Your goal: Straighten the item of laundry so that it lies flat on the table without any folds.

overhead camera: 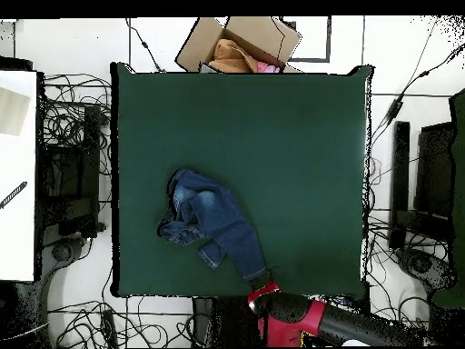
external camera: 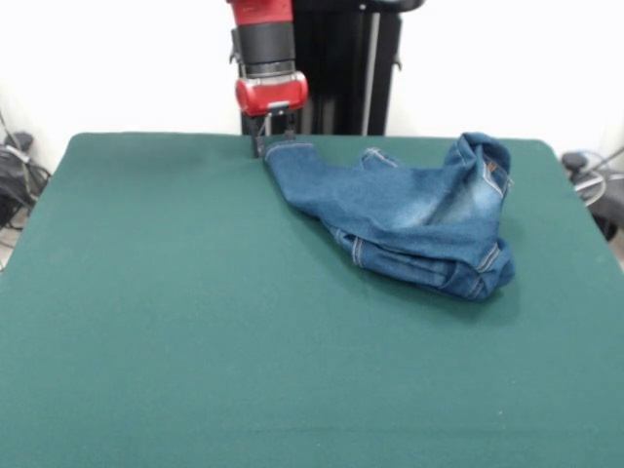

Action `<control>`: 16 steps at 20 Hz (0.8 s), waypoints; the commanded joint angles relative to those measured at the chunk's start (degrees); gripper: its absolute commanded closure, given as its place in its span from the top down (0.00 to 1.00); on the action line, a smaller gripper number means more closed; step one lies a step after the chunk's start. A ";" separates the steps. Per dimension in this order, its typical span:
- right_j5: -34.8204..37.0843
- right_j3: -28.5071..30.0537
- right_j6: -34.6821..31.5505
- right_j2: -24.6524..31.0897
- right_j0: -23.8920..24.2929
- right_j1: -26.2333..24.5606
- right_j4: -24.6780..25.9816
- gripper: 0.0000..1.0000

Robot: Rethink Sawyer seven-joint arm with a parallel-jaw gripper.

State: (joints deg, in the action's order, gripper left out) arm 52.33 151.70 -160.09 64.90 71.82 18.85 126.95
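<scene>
The item of laundry point(external camera: 419, 219) is a pair of small blue jeans, bunched and folded at the right back of the green table point(external camera: 195, 312). One leg stretches left to the table's far edge. There my gripper point(external camera: 274, 144) hangs down at a slant and is open at the hem of that leg. In the overhead view the item of laundry point(overhead camera: 211, 220) lies left of centre on the table point(overhead camera: 300, 136), its leg running to the gripper point(overhead camera: 262, 276) at the bottom edge.
A cardboard box point(overhead camera: 241, 44) with cloth in it stands beyond the table's top edge in the overhead view. Cables point(overhead camera: 68, 118) and dark equipment point(overhead camera: 427, 182) lie on the floor at both sides. A white surface point(overhead camera: 18, 173) is at the left.
</scene>
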 commanded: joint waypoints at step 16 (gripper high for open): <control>-5.76 -29.48 -8.55 0.37 -9.58 -7.86 7.16 1.00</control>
State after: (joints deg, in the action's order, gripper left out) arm 52.32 149.21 -160.08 63.59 68.05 20.58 121.86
